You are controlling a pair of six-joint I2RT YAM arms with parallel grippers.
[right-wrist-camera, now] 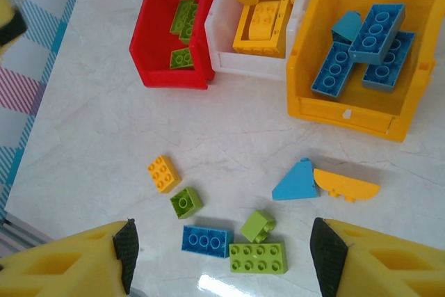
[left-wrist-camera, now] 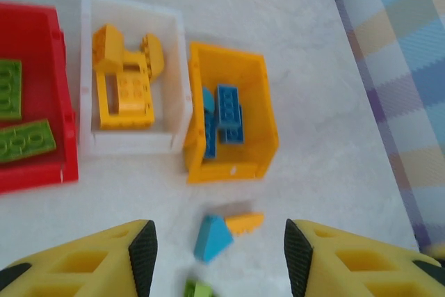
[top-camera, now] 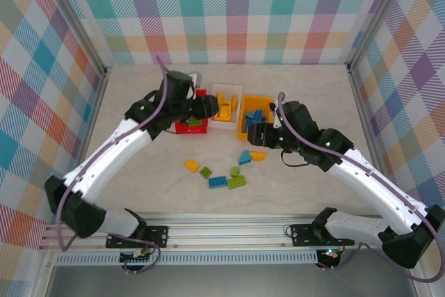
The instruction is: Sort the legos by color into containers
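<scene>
Three bins stand side by side: a red bin with lime green bricks, a white bin with orange-yellow pieces, and an orange-yellow bin with blue bricks. Loose on the table lie an orange-yellow square brick, a blue three-stud brick, a flat green brick, two small green bricks, a blue slope and an orange-yellow curved piece. My right gripper hangs open above the loose bricks. My left gripper is open above the red and white bins, holding nothing.
Metal frame posts and checked cloth walls close in the table on three sides. Bare tabletop stretches to the right of the bins and at the left. The two arms converge near the bins.
</scene>
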